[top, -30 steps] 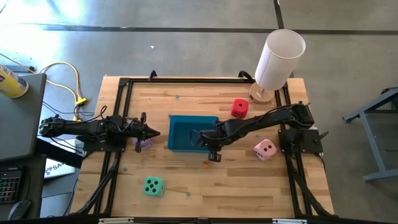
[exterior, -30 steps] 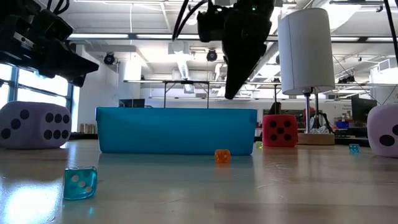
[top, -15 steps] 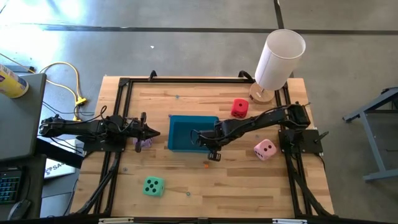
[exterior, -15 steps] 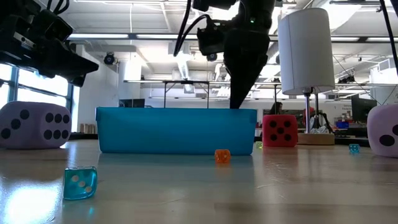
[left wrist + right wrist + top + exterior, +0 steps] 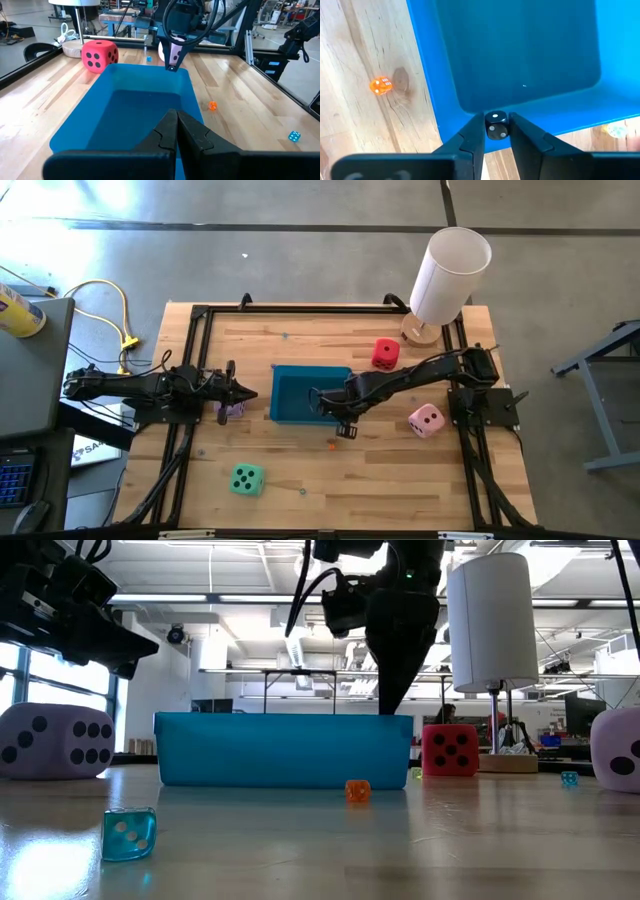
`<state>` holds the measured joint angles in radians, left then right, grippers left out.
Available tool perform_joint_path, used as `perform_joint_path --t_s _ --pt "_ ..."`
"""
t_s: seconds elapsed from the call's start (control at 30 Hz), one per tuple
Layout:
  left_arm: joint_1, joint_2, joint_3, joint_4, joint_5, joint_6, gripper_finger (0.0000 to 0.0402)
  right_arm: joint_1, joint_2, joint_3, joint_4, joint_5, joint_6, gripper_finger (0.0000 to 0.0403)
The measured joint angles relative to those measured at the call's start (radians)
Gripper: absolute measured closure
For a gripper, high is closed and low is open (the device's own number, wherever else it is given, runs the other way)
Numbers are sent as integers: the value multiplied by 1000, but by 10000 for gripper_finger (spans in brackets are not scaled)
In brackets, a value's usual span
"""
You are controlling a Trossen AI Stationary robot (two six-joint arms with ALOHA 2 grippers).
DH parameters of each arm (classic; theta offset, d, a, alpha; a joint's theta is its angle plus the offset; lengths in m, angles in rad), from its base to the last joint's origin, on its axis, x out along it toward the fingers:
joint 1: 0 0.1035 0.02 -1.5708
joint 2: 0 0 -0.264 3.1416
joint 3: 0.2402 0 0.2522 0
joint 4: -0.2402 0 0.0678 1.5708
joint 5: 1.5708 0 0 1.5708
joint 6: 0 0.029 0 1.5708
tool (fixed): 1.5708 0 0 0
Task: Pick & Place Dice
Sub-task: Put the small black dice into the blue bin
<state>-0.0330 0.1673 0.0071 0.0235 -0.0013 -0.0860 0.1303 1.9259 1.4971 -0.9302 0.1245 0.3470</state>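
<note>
My right gripper [image 5: 496, 131] hangs over the teal tray's [image 5: 295, 395] right wall, near its near corner, shut on a small black die [image 5: 496, 125]. In the low view its fingertips [image 5: 388, 708] reach down to the tray's rim. The red die [image 5: 385, 354] and the pink die [image 5: 426, 420] rest on the table right of the tray. The green die [image 5: 246, 479] lies at the near left. The lilac die [image 5: 231, 409] sits left of the tray, under my shut left gripper [image 5: 248, 394]. My right gripper pinches the small black die by two opposite faces [image 5: 489, 126] between its two fingers. The fingers point steeply down from above. The die is lifted clear, just above the tray's right wall [image 5: 540, 112].
A small orange die [image 5: 332, 445] lies on the wood just near of the tray, and a small clear teal die [image 5: 129, 833] near the table's front edge. A white cylinder on a wooden base [image 5: 450, 275] stands at the far right corner. Black rails frame the table.
My right gripper has tipped to point more steeply down. Its fingertips have swung toward the table's right and sunk to the tray's rim, with the black die still between them.
</note>
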Motion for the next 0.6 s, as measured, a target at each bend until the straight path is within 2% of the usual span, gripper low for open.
perform_joint_path --t_s 0.6 --pt "0 0 0 0 0 0 401 0 -1 0 6 -20 -3 297"
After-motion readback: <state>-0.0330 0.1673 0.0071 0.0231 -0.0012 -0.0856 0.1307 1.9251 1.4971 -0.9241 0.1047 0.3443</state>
